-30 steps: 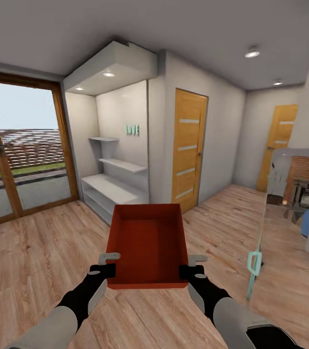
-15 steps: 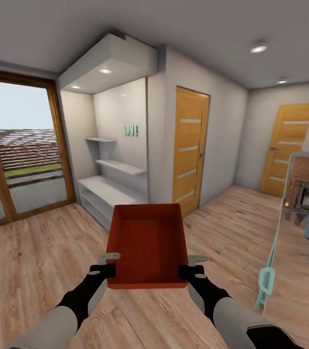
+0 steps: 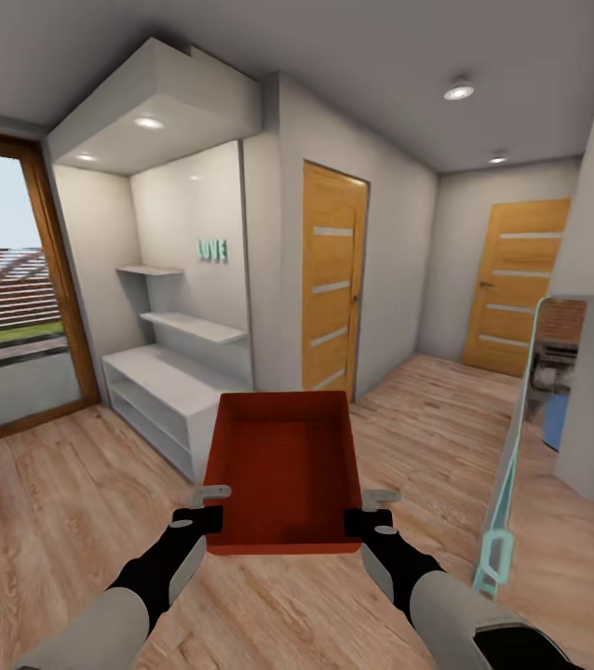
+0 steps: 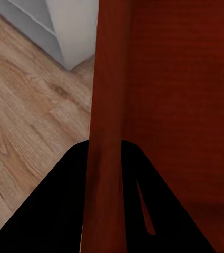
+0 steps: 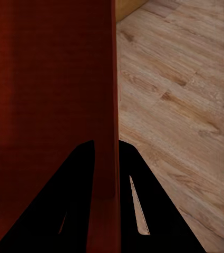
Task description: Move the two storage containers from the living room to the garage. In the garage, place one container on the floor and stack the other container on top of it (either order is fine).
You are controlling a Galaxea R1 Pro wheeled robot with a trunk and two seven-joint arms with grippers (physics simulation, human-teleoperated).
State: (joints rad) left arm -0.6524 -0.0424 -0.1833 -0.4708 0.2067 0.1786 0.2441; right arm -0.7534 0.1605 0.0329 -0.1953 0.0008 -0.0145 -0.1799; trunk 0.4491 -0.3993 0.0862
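Note:
An orange-red storage container (image 3: 283, 470) with no lid hangs level in front of me over the light wood plank flooring, held between both arms. My left gripper (image 3: 209, 507) is shut on its left wall near the front corner; in the left wrist view the two dark fingers (image 4: 64, 200) straddle that wall (image 4: 109, 132). On the opposite wall my right gripper (image 3: 362, 512) is shut; the right wrist view has its fingers (image 5: 138, 200) on either side of that wall (image 5: 104, 132).
White built-in shelves (image 3: 162, 372) stand ahead left beside a glass patio door (image 3: 8, 307). An orange-wood door with glass slits (image 3: 330, 288) is straight ahead, a second one (image 3: 516, 284) down the hall at the right. A glass panel (image 3: 511, 447) edges the right side.
The whole view has swung to the right: shelves, patio door and doors have slid left in the picture. The container and both grippers keep the same place in front of me.

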